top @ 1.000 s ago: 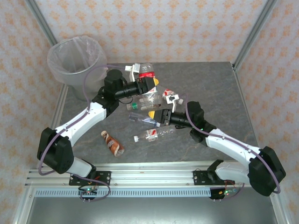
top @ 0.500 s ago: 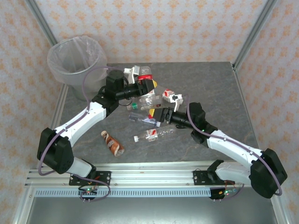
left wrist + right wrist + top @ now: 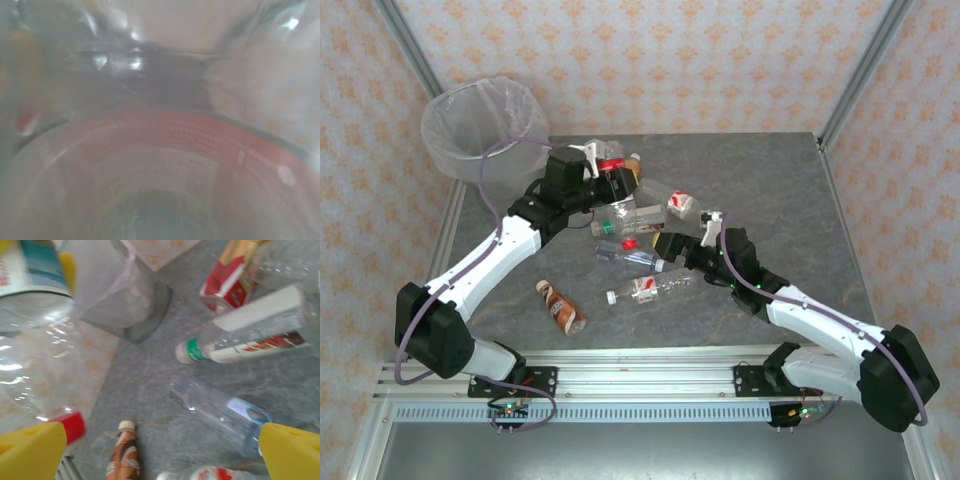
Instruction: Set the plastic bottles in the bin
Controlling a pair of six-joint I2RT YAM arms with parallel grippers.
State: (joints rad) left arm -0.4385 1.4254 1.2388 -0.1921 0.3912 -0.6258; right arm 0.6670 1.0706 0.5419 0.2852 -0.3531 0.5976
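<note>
Gripping a red-labelled bottle (image 3: 612, 166), the left gripper (image 3: 603, 172) hangs over the bench (image 3: 770, 190), the bin (image 3: 450, 150) at its ten o'clock and nearer this arm. At five o'clock, the right gripper (image 3: 160, 450) gapes open above loose bottles (image 3: 645, 288).

grey mottled tabletop (image 3: 770, 180), stone look. cream wallpaper (image 3: 720, 60) with orange floral motif behind it. silver metal posts at the far corners, left post (image 3: 405, 40) and right post (image 3: 861, 70). slotted aluminium rail (image 3: 640, 385) along the near edge.
</note>
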